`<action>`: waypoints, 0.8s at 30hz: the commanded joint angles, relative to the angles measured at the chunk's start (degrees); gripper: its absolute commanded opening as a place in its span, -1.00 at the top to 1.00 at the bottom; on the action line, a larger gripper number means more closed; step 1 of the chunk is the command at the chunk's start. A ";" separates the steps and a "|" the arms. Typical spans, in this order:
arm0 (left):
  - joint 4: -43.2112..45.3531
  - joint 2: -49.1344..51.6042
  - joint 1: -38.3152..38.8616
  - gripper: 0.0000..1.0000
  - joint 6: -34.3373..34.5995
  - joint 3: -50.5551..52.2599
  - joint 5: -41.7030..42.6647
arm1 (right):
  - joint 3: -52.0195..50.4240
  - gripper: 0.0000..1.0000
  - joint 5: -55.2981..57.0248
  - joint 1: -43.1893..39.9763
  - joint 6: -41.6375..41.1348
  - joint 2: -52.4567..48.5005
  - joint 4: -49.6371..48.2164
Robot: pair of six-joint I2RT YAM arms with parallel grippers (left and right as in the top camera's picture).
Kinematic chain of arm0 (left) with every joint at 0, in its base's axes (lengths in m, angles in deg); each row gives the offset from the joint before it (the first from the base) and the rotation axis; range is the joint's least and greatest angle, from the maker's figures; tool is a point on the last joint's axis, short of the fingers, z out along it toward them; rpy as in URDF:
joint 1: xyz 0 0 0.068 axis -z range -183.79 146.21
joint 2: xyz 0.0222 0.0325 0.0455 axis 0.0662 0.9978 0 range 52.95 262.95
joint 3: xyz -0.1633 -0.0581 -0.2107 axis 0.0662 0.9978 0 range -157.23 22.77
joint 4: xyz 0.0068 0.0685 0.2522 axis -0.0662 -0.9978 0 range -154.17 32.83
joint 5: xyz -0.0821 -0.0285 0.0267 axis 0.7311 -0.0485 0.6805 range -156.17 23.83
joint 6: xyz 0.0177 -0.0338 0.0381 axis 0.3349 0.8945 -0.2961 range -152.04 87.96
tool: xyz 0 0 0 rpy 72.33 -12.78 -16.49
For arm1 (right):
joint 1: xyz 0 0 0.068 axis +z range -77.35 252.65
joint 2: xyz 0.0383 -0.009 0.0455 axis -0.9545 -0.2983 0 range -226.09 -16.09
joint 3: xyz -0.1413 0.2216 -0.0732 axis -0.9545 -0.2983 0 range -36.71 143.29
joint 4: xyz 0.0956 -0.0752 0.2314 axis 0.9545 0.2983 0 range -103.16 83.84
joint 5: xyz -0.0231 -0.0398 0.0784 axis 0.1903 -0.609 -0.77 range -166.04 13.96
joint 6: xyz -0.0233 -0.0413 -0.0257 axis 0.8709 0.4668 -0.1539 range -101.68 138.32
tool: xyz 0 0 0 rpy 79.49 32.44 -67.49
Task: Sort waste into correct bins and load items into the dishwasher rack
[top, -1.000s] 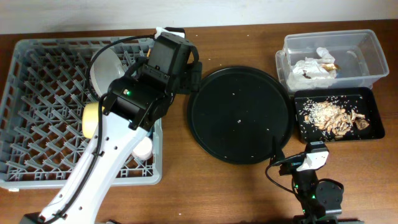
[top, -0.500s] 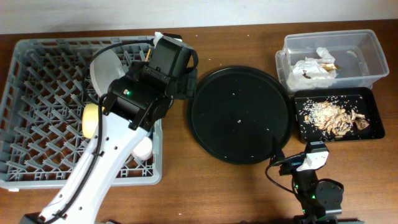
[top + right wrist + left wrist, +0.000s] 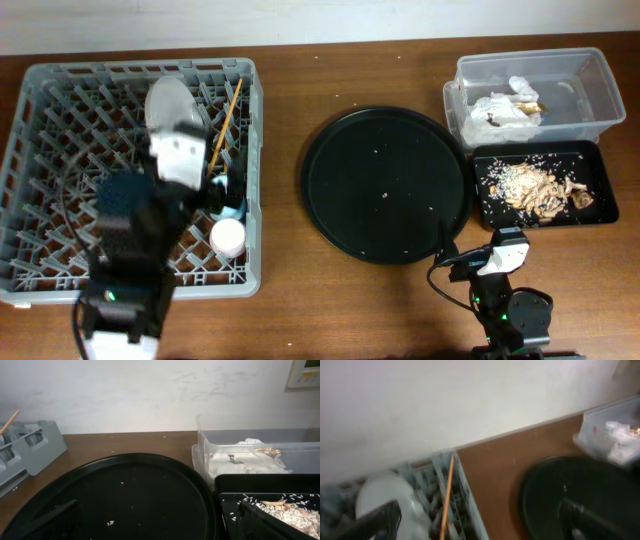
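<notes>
Arm on the left [image 3: 130, 235] crouches over the rack [image 3: 40, 110], claw [image 3: 480, 507] splayed, empty.

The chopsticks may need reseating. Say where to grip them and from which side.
Take the chopsticks by the bare far half, slanting toward the dishwasher rack corner. Likely from above, closing across the thin shaft; the near end sits among pegs.
</notes>
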 commanded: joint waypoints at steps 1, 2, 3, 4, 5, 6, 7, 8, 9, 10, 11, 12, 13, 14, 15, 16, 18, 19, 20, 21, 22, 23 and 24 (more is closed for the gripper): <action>9.55 -15.69 -3.30 -0.98 -1.44 18.97 3.15 | -0.37 -0.96 0.52 0.46 -0.20 0.44 0.28; 11.82 -21.53 -4.48 -0.98 -1.44 24.48 3.15 | -0.37 -0.97 0.52 0.46 -0.22 0.44 0.28; 12.68 -25.40 -5.18 -0.98 -1.46 27.93 3.15 | -0.37 -0.97 0.52 0.46 -0.20 0.44 0.28; 13.20 -29.07 -5.75 -0.98 -1.51 31.08 3.15 | -0.37 -0.97 0.52 0.46 -0.20 0.44 0.28; 13.57 -31.80 -6.01 -0.98 -1.97 33.55 3.17 | -0.37 -0.97 0.52 0.46 -0.22 0.44 0.28; 14.03 -34.64 -6.27 -0.98 -2.34 36.24 3.13 | -0.37 -0.97 0.52 0.46 -0.20 0.44 0.28; 14.69 -37.38 -6.58 -0.98 -3.06 38.97 3.17 | -0.37 -0.97 0.52 0.46 -0.20 0.44 0.28; 15.30 -39.74 -6.58 -0.99 -4.04 41.40 3.10 | -0.37 -0.97 0.52 0.46 -0.20 0.44 0.28; 15.50 -41.11 -6.58 -0.98 -5.22 42.88 3.13 | -0.37 -0.97 0.52 0.46 -0.20 0.44 0.28; 15.52 -42.42 -6.60 -0.98 -6.14 44.28 2.73 | -0.37 -0.97 0.52 0.46 -0.22 0.44 0.28; 15.52 -43.91 -6.64 -0.98 -6.12 45.72 1.57 | -0.37 -0.97 0.52 0.46 -0.20 0.44 0.28; 15.43 -45.20 -6.75 -0.98 -6.12 46.99 0.37 | -0.37 -0.97 0.52 0.46 -0.20 0.44 0.28; 14.12 -46.56 -6.84 -0.98 -6.12 48.33 -0.46 | -0.37 -0.97 0.52 0.46 -0.20 0.44 0.28; 10.71 -47.39 -6.84 -0.98 -6.12 48.28 -1.55 | -0.37 -0.97 0.52 0.46 -0.20 0.44 0.28; 9.03 -48.06 -6.84 -0.98 -5.77 48.28 -2.38 | -0.37 -0.97 0.52 0.46 -0.22 0.44 0.28; 9.01 -48.54 -6.84 -0.98 -5.70 48.28 -2.54 | -0.37 -0.97 0.52 0.46 -0.20 0.44 0.28; 9.31 -50.45 -6.80 -0.98 -5.70 48.28 -2.49 | -0.37 -0.97 0.52 0.46 -0.20 0.44 0.28; 9.16 -50.36 -6.82 -0.98 -5.68 48.28 -2.51 | -0.37 -0.97 0.52 0.46 -0.22 0.44 0.28; 9.22 -50.36 -6.84 -0.98 -5.68 48.28 -2.49 | -0.37 -0.97 0.52 0.46 -0.22 0.44 0.28; 9.22 -50.36 -6.84 -0.98 -5.68 48.28 -2.49 | -0.37 -0.97 0.52 0.46 -0.22 0.44 0.28; 9.20 -50.31 -6.84 -0.98 -5.68 48.26 -2.49 | -0.37 -0.97 0.52 0.46 -0.22 0.44 0.28; 9.20 -50.31 -6.84 -0.98 -5.68 48.26 -2.49 | -0.37 -0.97 0.52 0.46 -0.22 0.44 0.28; 9.22 -50.31 -6.84 -0.98 -5.68 48.26 -2.49 | -0.37 -0.97 0.52 0.46 -0.20 0.44 0.28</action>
